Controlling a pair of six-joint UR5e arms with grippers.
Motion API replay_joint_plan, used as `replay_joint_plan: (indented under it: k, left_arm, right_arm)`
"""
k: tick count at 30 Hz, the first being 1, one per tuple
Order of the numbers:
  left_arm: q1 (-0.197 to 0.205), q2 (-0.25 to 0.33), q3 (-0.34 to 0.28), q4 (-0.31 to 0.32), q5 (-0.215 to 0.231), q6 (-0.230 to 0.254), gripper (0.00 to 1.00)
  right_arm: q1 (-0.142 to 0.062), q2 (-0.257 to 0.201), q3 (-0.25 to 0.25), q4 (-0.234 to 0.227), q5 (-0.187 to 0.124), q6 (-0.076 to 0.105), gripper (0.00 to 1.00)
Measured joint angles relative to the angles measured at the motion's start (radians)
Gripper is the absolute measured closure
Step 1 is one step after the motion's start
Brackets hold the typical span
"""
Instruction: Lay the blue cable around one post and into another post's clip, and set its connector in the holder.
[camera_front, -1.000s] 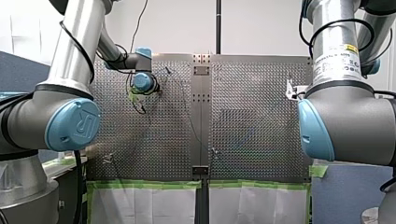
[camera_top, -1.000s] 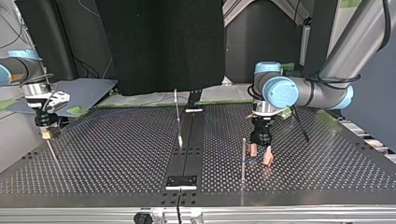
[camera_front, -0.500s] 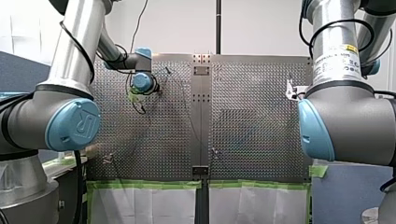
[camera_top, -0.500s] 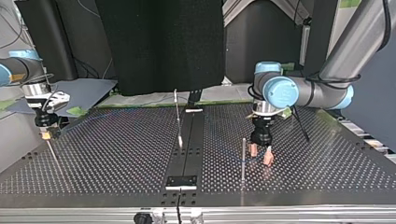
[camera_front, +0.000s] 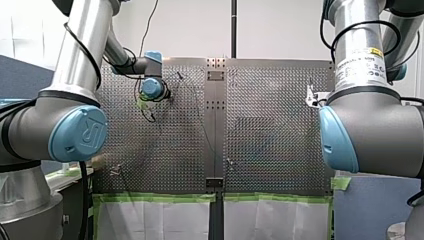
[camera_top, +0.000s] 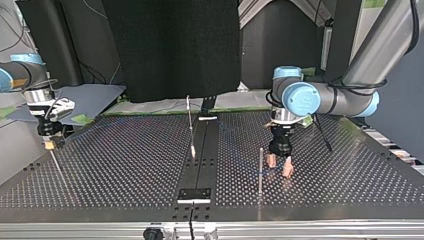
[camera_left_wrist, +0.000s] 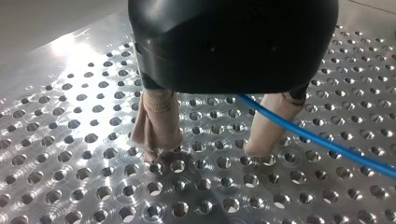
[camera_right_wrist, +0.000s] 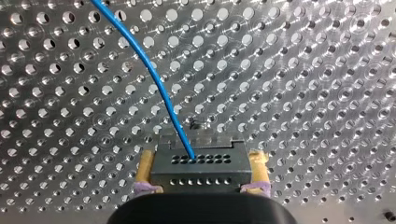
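The blue cable (camera_right_wrist: 154, 79) runs over the perforated plate into a black connector (camera_right_wrist: 198, 170). My right gripper (camera_right_wrist: 201, 156) is shut on it, with the yellow pads (camera_right_wrist: 144, 168) against its two sides. At the top view's left, that gripper (camera_top: 50, 144) points down at the plate's edge. My left gripper (camera_left_wrist: 210, 151) is open, its beige pads (camera_left_wrist: 156, 126) resting on the plate. The cable (camera_left_wrist: 317, 140) passes between the fingers and crosses in front of one. In the top view it (camera_top: 279, 167) stands beside a thin upright post (camera_top: 260, 167).
A second post (camera_top: 190, 125) rises near the plate's dark middle strip (camera_top: 200, 165). A thin rod (camera_top: 56, 162) slants down under my right gripper. A black rod (camera_top: 322, 135) leans behind my left arm. Green tape edges the plate's near side (camera_front: 210, 197) in the front view.
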Motion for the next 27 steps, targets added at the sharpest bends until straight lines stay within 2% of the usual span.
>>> replay_joint_plan:
  k: [2, 3, 4, 5, 7, 27]
  left_arm:
    - [0.000, 0.000, 0.000, 0.000, 0.000, 0.000, 0.00]
    - [0.000, 0.000, 0.000, 0.000, 0.000, 0.000, 0.00]
    - [0.000, 0.000, 0.001, 0.000, 0.000, -0.001, 0.00]
    - [0.000, 0.000, 0.001, 0.000, 0.000, -0.001, 0.00]
    - [0.000, 0.000, 0.000, -0.001, 0.000, 0.000, 0.00]
    - [0.001, 0.000, 0.001, -0.001, 0.000, -0.003, 0.00]
  right_arm:
    - [0.000, 0.000, 0.000, 0.000, 0.004, -0.001, 0.33]
    - [0.000, 0.000, 0.000, 0.000, 0.006, -0.001, 0.33]
    - [0.000, 0.000, 0.000, 0.000, 0.010, -0.002, 0.14]
    - [0.000, 0.000, 0.000, 0.000, 0.013, -0.002, 0.04]
    - [0.000, 0.002, 0.000, 0.001, 0.017, -0.001, 0.00]
    - [0.011, 0.004, 0.000, -0.013, 0.021, 0.000, 0.00]
